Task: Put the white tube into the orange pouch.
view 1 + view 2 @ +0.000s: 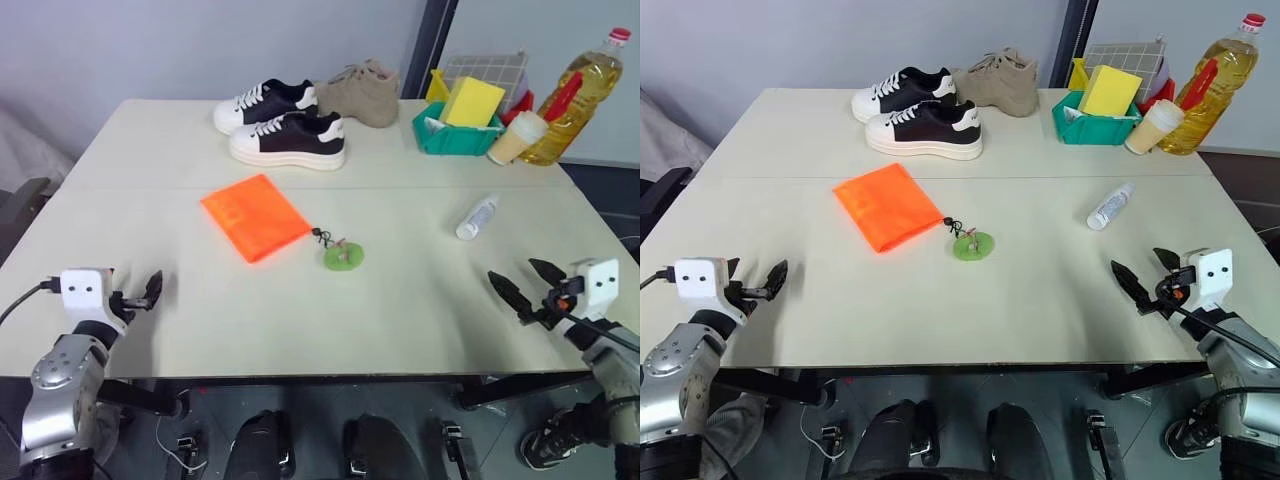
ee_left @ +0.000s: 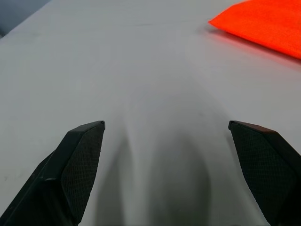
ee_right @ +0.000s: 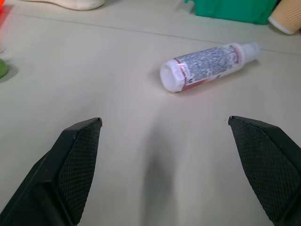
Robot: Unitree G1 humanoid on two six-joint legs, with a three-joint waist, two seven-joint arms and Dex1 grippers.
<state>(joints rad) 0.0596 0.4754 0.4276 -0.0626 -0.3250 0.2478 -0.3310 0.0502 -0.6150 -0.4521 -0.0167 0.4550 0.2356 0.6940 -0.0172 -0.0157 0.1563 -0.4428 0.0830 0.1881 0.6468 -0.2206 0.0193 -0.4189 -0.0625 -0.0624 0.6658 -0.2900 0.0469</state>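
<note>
Left gripper [image 1: 150,290] and right gripper [image 1: 522,283], both spread wide and empty, sit at the table's [image 1: 420,330] near edge, lower left and lower right of frame. Bare tabletop lies between them. Orange pouch [image 1: 255,216] lies flat left of centre; white tube [image 1: 477,217] lies on its side at mid-right, well apart. Shoes [image 1: 285,125] and green bin [image 1: 455,135] line the far edge.

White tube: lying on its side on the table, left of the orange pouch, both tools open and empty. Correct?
Not quite. The white tube lies to the right of the orange pouch, not left, as the left eye view shows. The rest holds: it lies on its side on the table, and the left tool and right tool are both open and empty.
</note>
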